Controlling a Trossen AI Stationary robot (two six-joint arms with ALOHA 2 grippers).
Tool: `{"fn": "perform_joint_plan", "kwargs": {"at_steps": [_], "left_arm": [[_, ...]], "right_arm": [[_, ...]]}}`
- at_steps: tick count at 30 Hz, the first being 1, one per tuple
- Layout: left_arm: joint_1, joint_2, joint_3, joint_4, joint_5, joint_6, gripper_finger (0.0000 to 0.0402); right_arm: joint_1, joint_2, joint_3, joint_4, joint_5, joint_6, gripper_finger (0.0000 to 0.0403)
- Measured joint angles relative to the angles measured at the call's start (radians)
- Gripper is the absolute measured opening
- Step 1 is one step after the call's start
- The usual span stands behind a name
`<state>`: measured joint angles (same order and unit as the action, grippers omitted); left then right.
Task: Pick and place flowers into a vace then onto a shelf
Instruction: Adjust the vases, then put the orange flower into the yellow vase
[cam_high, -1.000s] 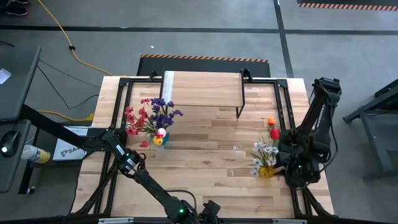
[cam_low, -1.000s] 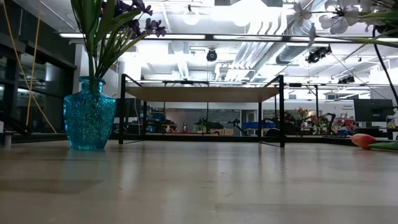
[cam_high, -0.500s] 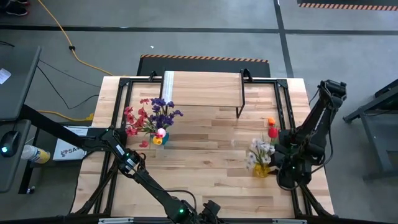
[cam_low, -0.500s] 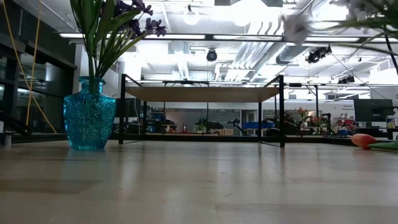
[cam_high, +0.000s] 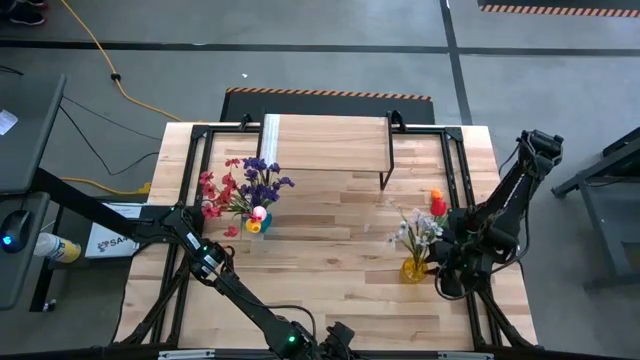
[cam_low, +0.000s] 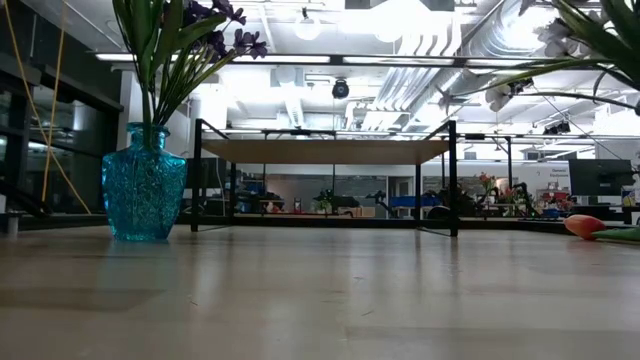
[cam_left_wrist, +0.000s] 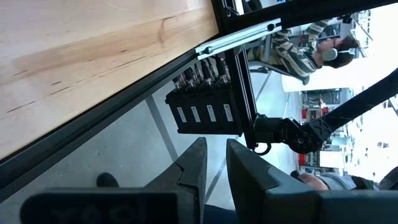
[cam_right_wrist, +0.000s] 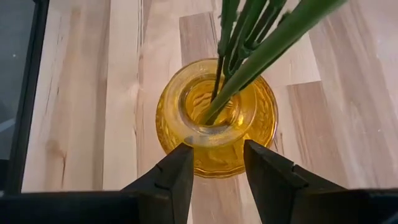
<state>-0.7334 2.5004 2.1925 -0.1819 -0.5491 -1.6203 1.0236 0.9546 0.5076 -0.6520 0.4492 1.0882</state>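
Right gripper (cam_right_wrist: 216, 163) open, fingers just short of the yellow vase (cam_right_wrist: 216, 118); contact looks unlikely, but hard to confirm. Vase stands on the table (cam_high: 330, 250) holding white flowers (cam_high: 418, 231). Close evenly below the rim and lift straight, keeping stems upright. Beyond the yellow vase: shelf (cam_high: 325, 142), then blue vase (cam_low: 143, 182). Left gripper (cam_left_wrist: 212, 163) parked off the table edge, narrowly parted.

- Left arm (cam_high: 215, 270): slim black links, small green light near base.
- Right arm (cam_high: 500, 215): black, chunky joints.
- Right gripper (cam_right_wrist: 214, 171): two dark flat-sided fingers.
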Motion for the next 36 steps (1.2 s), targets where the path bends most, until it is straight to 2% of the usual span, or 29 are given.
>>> {"fn": "perform_joint_plan", "kwargs": {"at_steps": [5, 11, 14, 27, 36], "left_arm": [[0.000, 0.000, 0.000, 0.000, -0.003, 0.000, 0.0095], [0.000, 0.000, 0.000, -0.001, -0.003, 0.000, 0.0095], [0.000, 0.000, 0.000, -0.002, -0.003, 0.013, 0.0095], [-0.001, 0.000, 0.000, -0.002, -0.002, 0.026, 0.0095], [-0.001, 0.000, 0.000, -0.002, 0.007, 0.026, 0.0095]], "right_arm": [[-0.002, -0.001, 0.002, 0.002, -0.083, 0.017, 0.0133], [-0.002, 0.001, -0.003, -0.085, -0.294, 0.182, 0.0133], [0.002, 0.000, -0.001, -0.143, -0.364, 0.271, 0.0133], [0.018, 0.000, 0.000, -0.279, -0.446, 0.600, 0.0133], [-0.026, 0.002, 0.000, -0.276, -0.464, 0.691, 0.0133]]}}
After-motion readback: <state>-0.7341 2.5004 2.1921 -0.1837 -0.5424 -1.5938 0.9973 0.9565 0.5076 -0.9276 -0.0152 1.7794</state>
